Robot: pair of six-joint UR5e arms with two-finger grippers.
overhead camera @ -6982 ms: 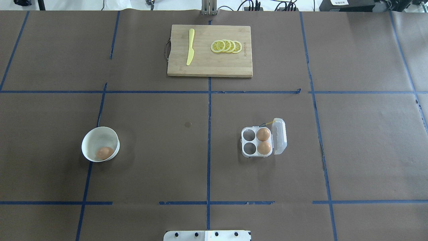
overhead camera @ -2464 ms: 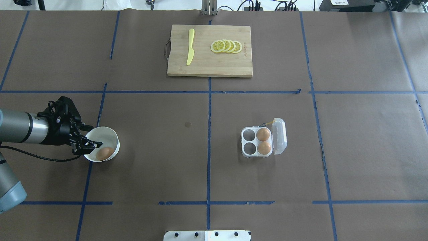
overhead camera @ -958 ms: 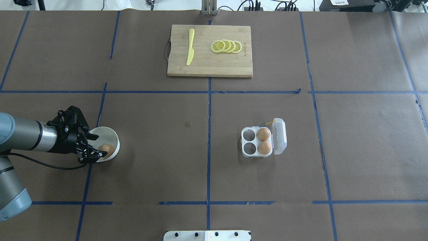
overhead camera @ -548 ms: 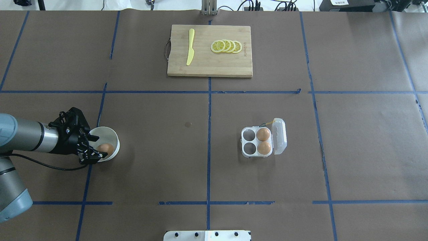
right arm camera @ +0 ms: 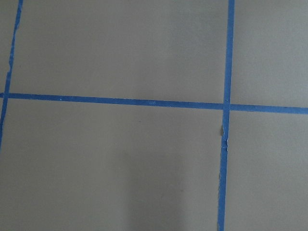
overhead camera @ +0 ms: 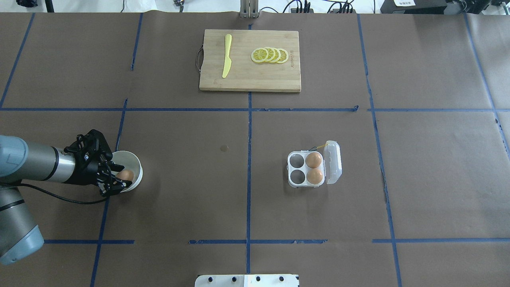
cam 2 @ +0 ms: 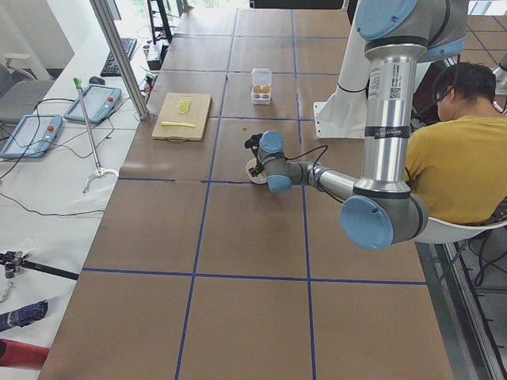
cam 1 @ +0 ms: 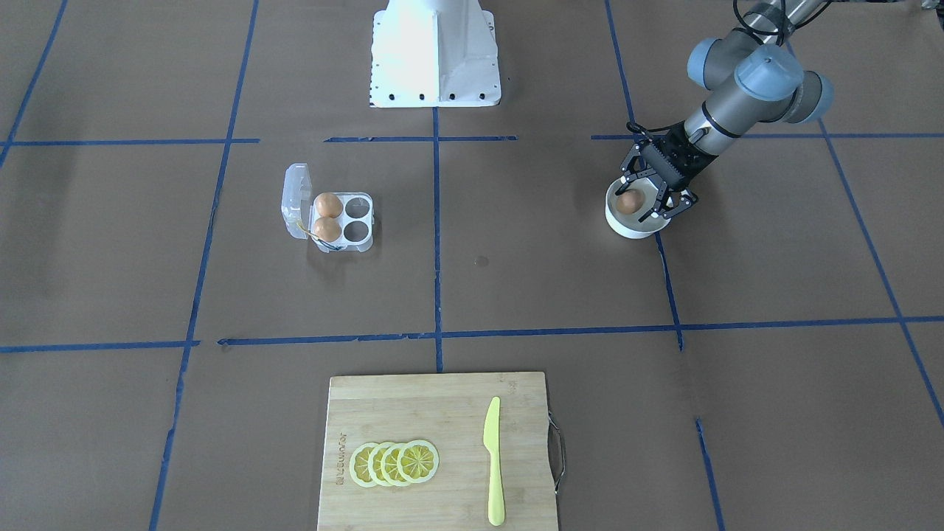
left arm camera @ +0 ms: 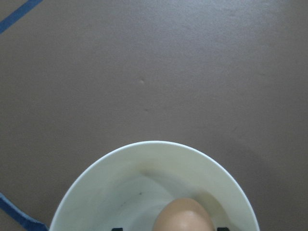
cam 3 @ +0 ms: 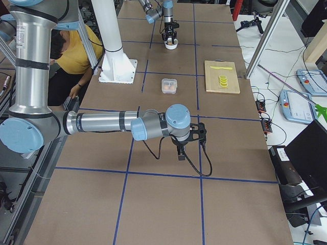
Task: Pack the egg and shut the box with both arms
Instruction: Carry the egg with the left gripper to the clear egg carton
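One orange-brown egg (overhead camera: 126, 174) lies in a round white bowl (overhead camera: 135, 167) at the table's left. My left gripper (overhead camera: 124, 174) reaches into the bowl, open, with one finger on each side of the egg. The left wrist view shows the egg (left arm camera: 183, 217) between the two fingertips, not squeezed. The clear box (overhead camera: 297, 170) stands open right of centre, its lid (overhead camera: 333, 161) folded out to the right. Two eggs (overhead camera: 313, 159) (overhead camera: 314, 176) fill its right cells; the two left cells are empty. My right gripper (cam 3: 181, 153) shows only in the exterior right view, high over bare table; it is open.
A wooden cutting board (overhead camera: 250, 75) with a yellow knife (overhead camera: 226, 56) and lemon slices (overhead camera: 270, 55) lies at the far middle. The white pedestal base (cam 1: 435, 51) stands at the robot's side. A seated person (cam 2: 455, 158) is behind the robot.
My left arm came in from the left and moved its open gripper over the bowl and down around the egg. The box and its eggs have not moved.
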